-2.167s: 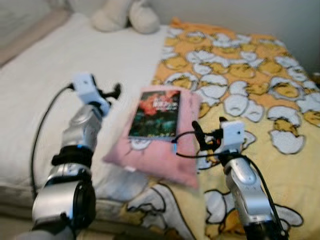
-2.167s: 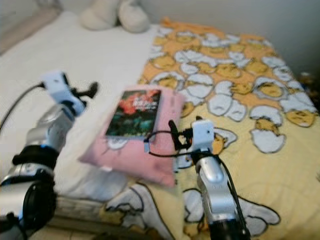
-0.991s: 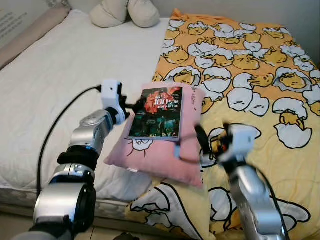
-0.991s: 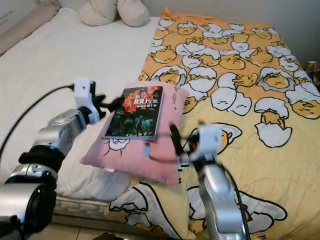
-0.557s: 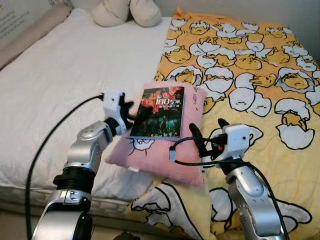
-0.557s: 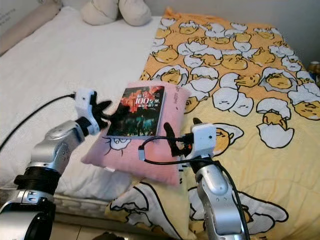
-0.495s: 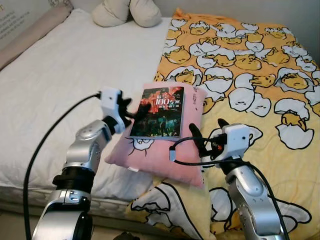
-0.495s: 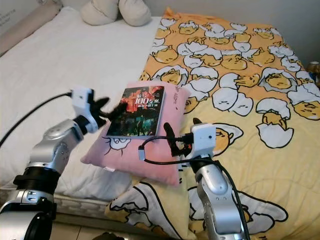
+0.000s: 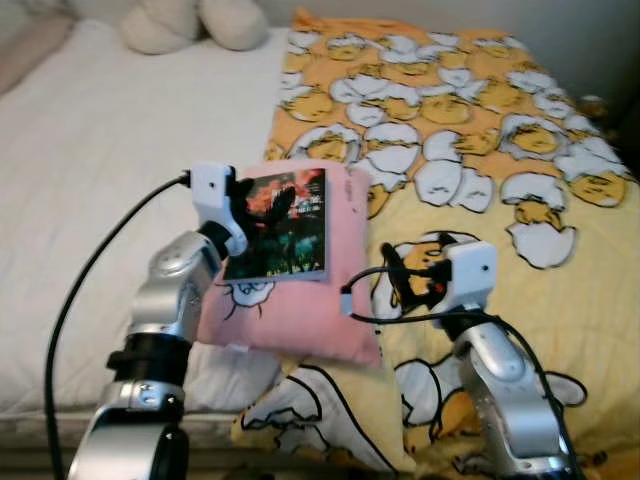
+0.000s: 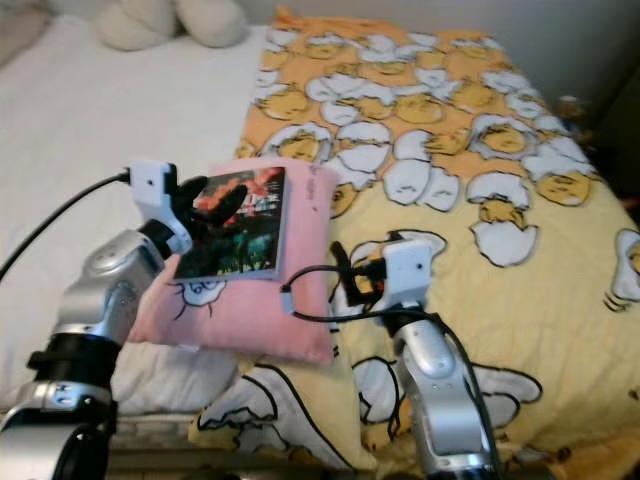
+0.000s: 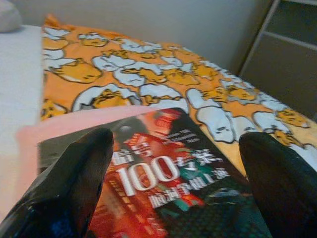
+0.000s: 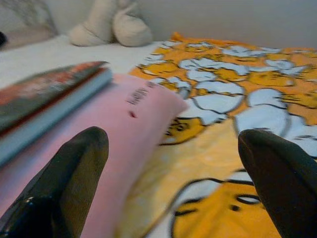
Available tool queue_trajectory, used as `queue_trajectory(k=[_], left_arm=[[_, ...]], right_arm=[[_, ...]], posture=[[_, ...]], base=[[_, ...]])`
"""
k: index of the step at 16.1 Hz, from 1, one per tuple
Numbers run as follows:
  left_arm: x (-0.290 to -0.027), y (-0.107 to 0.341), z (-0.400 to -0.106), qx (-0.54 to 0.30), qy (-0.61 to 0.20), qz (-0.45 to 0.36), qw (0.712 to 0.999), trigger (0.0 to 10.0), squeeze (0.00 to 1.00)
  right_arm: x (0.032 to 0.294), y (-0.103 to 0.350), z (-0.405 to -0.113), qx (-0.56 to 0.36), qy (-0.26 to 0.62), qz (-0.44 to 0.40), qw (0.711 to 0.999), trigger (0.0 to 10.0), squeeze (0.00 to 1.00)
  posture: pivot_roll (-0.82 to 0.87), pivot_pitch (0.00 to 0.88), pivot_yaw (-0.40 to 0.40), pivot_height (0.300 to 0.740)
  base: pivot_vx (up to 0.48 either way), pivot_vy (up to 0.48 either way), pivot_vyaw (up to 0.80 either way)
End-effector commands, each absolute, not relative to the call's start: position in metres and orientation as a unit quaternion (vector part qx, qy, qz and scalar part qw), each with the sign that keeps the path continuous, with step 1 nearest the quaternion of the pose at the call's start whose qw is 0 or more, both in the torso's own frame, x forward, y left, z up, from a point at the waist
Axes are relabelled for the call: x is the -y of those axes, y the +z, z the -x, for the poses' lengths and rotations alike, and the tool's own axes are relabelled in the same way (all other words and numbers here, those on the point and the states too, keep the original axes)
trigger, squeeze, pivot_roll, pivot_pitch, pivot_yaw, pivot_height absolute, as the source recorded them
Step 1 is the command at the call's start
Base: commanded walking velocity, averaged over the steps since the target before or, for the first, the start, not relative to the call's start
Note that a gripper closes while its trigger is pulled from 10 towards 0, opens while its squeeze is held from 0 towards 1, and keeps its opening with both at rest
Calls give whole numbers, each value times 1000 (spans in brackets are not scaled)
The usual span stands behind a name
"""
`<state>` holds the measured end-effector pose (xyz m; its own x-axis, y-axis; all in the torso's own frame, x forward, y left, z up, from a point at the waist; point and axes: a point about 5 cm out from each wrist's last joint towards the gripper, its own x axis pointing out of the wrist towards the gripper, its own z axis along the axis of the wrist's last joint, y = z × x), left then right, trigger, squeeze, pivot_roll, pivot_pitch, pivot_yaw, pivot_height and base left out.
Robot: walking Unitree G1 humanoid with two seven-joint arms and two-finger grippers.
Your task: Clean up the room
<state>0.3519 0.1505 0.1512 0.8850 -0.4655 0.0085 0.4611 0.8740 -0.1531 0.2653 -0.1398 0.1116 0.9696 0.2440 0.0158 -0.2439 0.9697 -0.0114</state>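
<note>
I see the book (image 9: pixel 279 238), a thin glossy paperback with a dark red and green cover, lying flat on the soft pink pillow (image 9: pixel 300 315) on the bed. My left gripper (image 9: pixel 264 207) is at the far left part of the book, its two black fingers spread wide above the cover; I think they do not touch it, but the head view is a little blurred. My right gripper (image 10: pixel 348 283) hovers just beside the right edge of the pillow, fingers also apart and holding nothing. Under it is the yellow blanket (image 9: pixel 500 130) printed with white egg figures. A white quilted mattress (image 9: pixel 90 150) lies left, with a cream plush toy (image 10: pixel 170 22) at the far end.
</note>
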Motion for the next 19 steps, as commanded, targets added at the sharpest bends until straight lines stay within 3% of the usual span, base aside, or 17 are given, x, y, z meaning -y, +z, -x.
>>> queue_trajectory(k=[1,3,6,12,16,19], left_arm=[[-161,150,-351,-14,-222,70,973,10000,0],[-161,149,-352,-14,-219,72,973,10000,0],[-159,152,-354,-13,-213,65,975,10000,0],[-140,129,-356,-98,-247,87,960,10000,0],[-132,125,-371,-90,-199,123,968,10000,0],[-132,131,-378,-80,-183,115,973,10000,0]], right_arm=[[136,111,-266,9,129,-1,992,10000,0],[136,112,-266,11,128,0,992,10000,0],[137,109,-266,4,127,5,992,10000,0],[140,107,-263,7,121,5,993,10000,0],[168,91,-248,-15,64,20,998,10000,0],[173,83,-240,-29,64,32,997,10000,0]], posture=[[-49,17,4,740],[-50,18,6,740],[-52,20,6,740],[-52,23,2,740],[-56,26,-1,740],[-78,38,10,740]], base=[[0,480,0],[0,480,0],[0,0,-671],[0,0,0],[0,0,0],[0,0,0]])
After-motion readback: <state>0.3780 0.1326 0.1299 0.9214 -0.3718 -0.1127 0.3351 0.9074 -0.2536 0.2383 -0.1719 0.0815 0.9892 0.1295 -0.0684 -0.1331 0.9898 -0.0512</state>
